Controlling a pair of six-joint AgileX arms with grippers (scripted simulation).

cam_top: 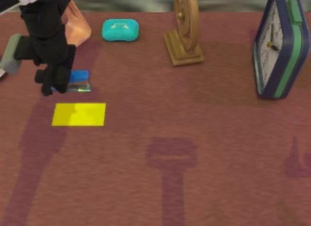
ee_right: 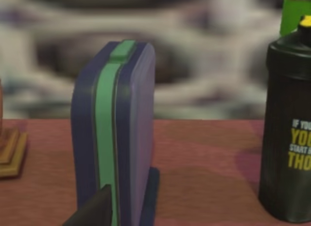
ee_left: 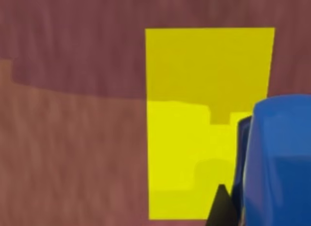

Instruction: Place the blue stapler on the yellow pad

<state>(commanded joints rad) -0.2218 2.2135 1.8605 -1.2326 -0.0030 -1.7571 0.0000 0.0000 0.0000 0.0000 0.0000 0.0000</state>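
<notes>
Left claw (cam_top: 51,87) clamped on the blue stapler (cam_top: 79,76), apparently lifted just behind the yellow pad (cam_top: 78,114) (worktop's left side). Right claw: out of top view.

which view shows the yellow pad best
The top view: the flat bright-yellow rectangular pad lies whole and unobstructed on the table. The left wrist view shows it larger, but the blue stapler hides one corner. The right wrist view shows none of it.

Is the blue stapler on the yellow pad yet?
Not yet. From above, the blue stapler sits under the left tool, with table showing between it and the yellow pad.
</notes>
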